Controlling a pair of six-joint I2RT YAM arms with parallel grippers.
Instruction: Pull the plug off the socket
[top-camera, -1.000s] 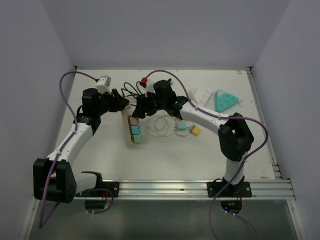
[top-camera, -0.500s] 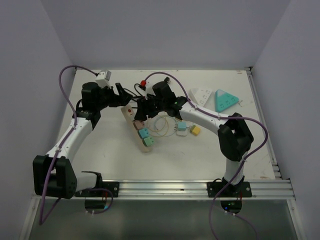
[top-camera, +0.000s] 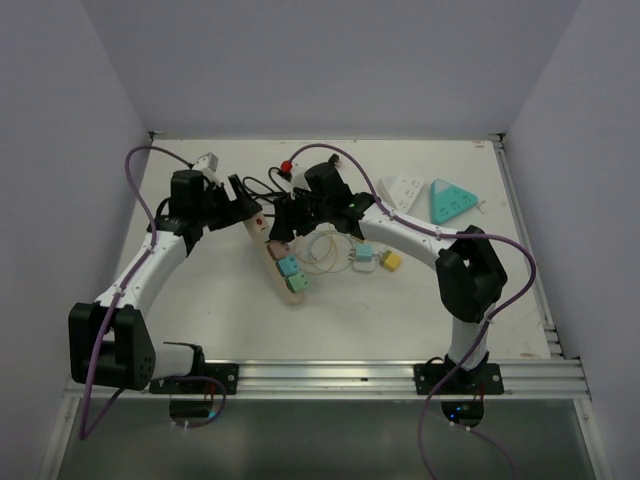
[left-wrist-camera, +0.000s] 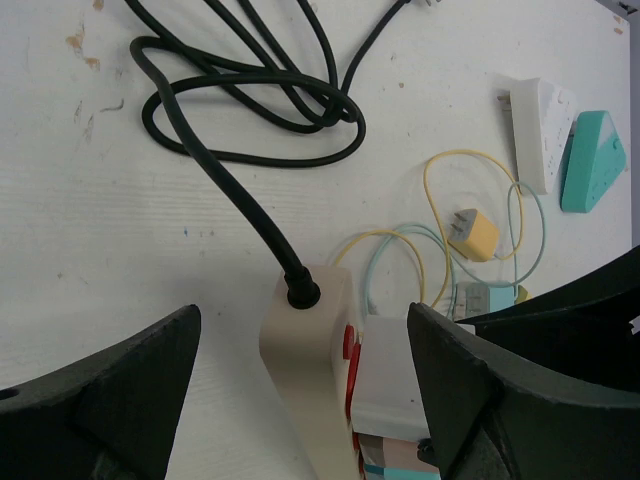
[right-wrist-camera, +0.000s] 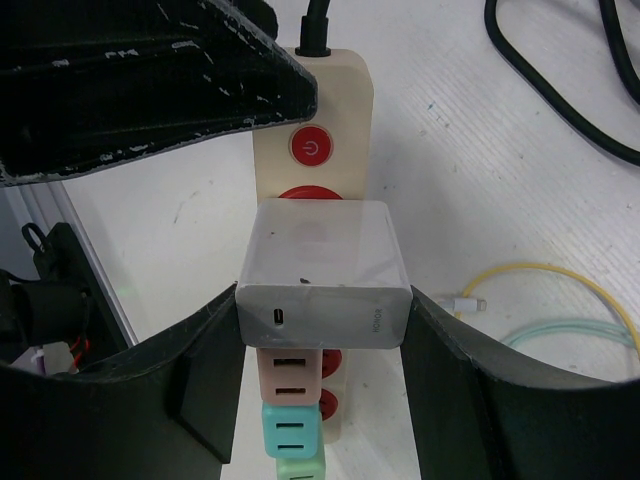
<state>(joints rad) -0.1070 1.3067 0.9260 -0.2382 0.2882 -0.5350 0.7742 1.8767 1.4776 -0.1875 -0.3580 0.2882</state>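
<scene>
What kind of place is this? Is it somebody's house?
Probably not a house: it looks like a robot test booth. Plain walls box in a white table, a left arm and right arm are bolted to a metal rail, and a power strip with a white charger is set out.

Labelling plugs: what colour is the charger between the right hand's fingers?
The charger is white; right wrist view.

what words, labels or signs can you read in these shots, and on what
Power symbol, no words: on the red button of the power strip.
Tiny print beside the port on the white charger: too small to read.
Marks on the white adapter: blurred, unreadable.
</scene>
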